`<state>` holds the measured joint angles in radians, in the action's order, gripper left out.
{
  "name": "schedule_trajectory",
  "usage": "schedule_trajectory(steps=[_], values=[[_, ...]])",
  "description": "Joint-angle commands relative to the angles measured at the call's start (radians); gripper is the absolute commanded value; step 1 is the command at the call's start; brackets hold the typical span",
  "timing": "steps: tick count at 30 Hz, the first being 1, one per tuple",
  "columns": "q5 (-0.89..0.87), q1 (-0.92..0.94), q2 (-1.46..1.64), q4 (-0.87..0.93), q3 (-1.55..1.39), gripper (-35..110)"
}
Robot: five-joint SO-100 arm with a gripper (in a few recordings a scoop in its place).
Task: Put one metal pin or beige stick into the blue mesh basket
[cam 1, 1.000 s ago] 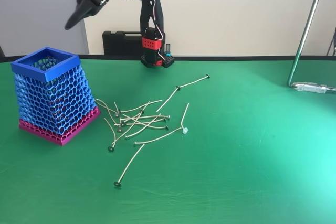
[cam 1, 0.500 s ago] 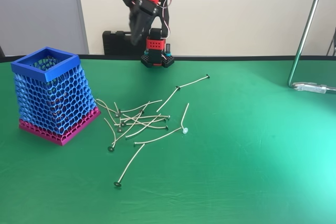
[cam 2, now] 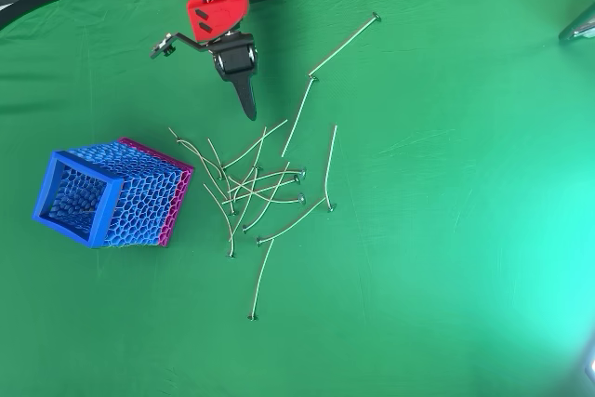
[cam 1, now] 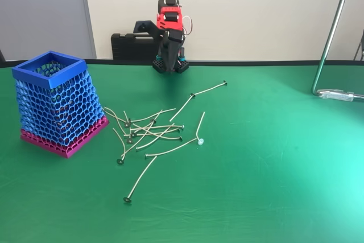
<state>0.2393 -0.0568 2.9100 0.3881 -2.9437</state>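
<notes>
Pins: a loose tangle of thin metal pins (cam 1: 149, 131) is lying on the green table (cam 1: 273, 157), just beside the basket's pink base; a few are lying apart, such as the long pin (cam 2: 344, 44) toward the arm's base and the lone pin (cam 2: 259, 285) at the near edge of the heap.

Handling: each pin is looking light, stiff and smooth, so it will likely slip or roll under a pinch. The crossed ones will probably drag neighbours along. Taking a free-lying pin at mid-shaft seems the safest hold.

Basket: the blue mesh basket (cam 1: 56, 102) is standing upright on the left in the fixed view, its square rim open upward, well apart from the arm.

Gripper: the gripper (cam 2: 246, 98) is pointing mostly level, only slightly down, toward the upper edge of the heap, its dark fingers appearing pressed together into one point and holding nothing.

Change: the arm has swung away from high above the basket side, folded back over its base and is now lowering toward the pins; the pins and basket are lying as before.
</notes>
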Motion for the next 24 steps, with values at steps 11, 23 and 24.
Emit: schedule_trajectory(steps=[11, 23, 24], values=[[-0.126, -0.031, 0.238, 0.173, -0.14, 1], [-0.169, -0.032, 0.324, 0.345, -0.14, 1], [-0.173, -0.032, 0.334, 0.357, -0.14, 1]])
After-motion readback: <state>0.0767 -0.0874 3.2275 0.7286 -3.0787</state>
